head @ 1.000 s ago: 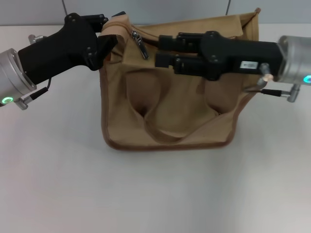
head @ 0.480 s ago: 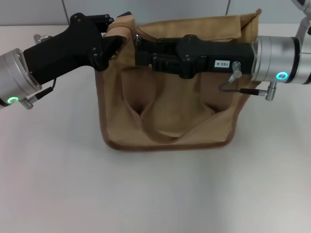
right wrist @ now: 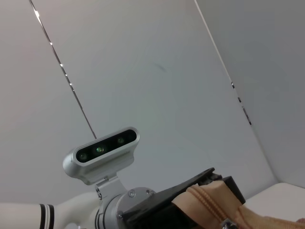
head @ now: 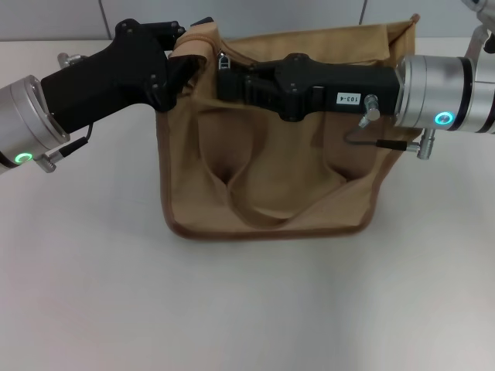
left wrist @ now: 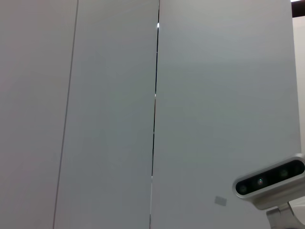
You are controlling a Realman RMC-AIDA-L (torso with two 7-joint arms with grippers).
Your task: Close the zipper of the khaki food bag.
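Khaki food bag (head: 271,178) sits mid-surface (head: 247,309), your 12 o'clock. Left gripper (head: 176,60) fingers clamped on bag's top corner, 10 o'clock. Right gripper (head: 224,77) at zipper (head: 223,58) pull; you cannot tell its finger state.

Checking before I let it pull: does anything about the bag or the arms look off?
Nothing looks damaged or spilled. The bag sits upright on the table, slightly slumped, its top zipped shut. The left end effector grips the bag's left top corner; the right end effector is at the zipper pull.
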